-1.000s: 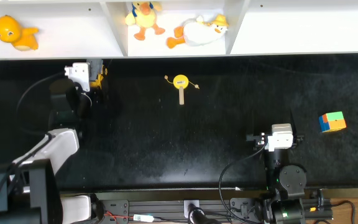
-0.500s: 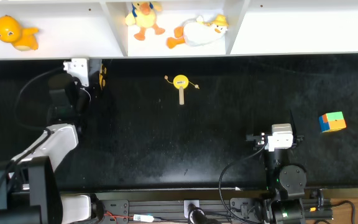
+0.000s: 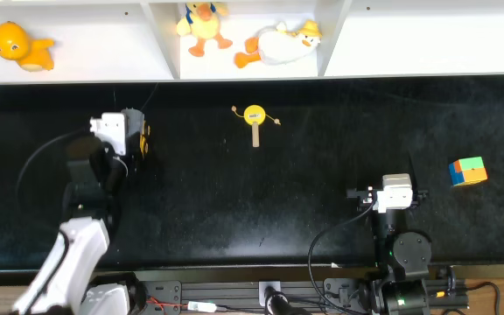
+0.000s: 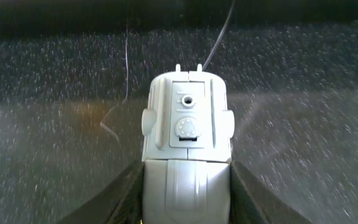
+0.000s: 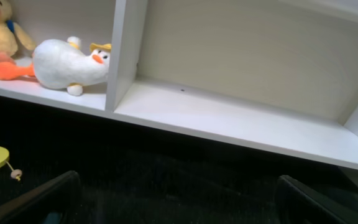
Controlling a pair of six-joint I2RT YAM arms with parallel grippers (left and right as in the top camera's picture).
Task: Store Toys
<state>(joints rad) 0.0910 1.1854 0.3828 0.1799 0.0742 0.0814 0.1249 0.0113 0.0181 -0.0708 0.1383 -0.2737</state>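
The left claw (image 4: 188, 168) is closed on a toy (image 4: 188, 118), one finger on each of its sides. From the wrist the toy is a white, boxy body with rounded shoulders and a small dial on its face. From above it shows grey and yellow. It sits over the left part of the black worktop (image 3: 322, 210), near the far edge and well apart from the other loose toys. Whether it touches the worktop I cannot tell.

The right claw (image 5: 179, 177) is open, its fingers spread wide and gripping nothing. It sits near the front edge, right of the middle.

A white shelf (image 3: 409, 52) runs along the far edge, split by upright walls.
- An orange duck (image 3: 23, 45) sits in the left bay.
- A yellow plush duck (image 3: 204, 26) stands in the middle bay.
- A white plush duck (image 5: 70, 62) lies on its side just beside it in the same bay, with its orange feet toward the yellow one.

A yellow rattle (image 3: 254, 118) with a short wooden handle lies on the worktop near the far edge, about midway along it. A colour cube (image 3: 467, 171) sits near the right edge, apart from the right claw.
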